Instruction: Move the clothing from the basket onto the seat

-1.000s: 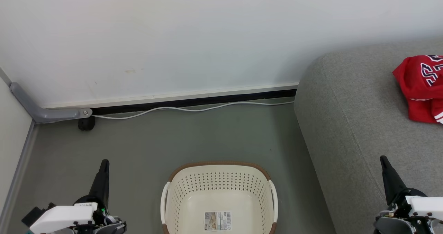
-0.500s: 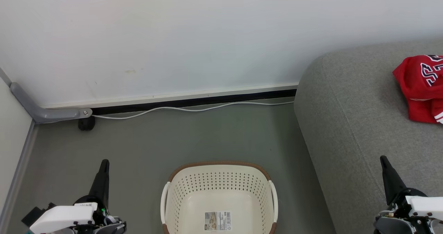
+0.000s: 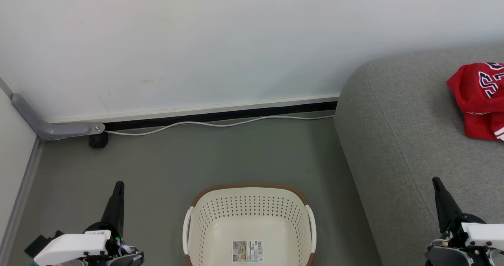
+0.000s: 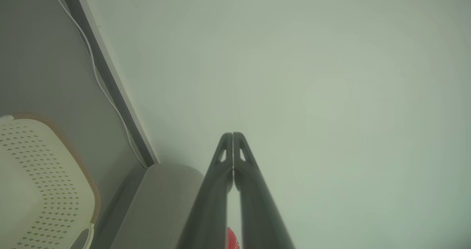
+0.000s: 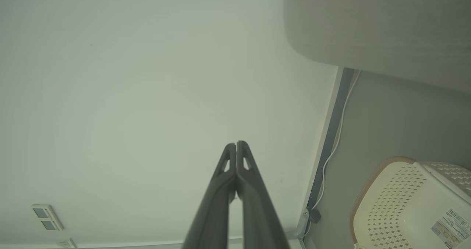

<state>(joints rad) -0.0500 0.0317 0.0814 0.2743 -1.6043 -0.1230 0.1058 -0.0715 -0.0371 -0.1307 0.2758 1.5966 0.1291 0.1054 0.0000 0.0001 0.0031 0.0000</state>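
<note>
Red clothing [image 3: 474, 100] on seat [image 3: 401, 140]; left gripper [image 3: 119, 187], right gripper [image 3: 436, 181] closed (nothing held).

Nothing has changed: the left end effector [image 3: 118, 184] and right end effector [image 3: 434, 179] stayed put.

The head camera looked forward and down from above the basket [image 3: 248, 207], with the wall [image 3: 236, 41] beyond the basket and the seat [image 3: 393, 140] to its right. The left wrist camera sighted along the left end effector [image 4: 233, 134] at that wall, and the right wrist camera along the right end effector [image 5: 236, 144]. All three views shared basket, wall and seat.
</note>
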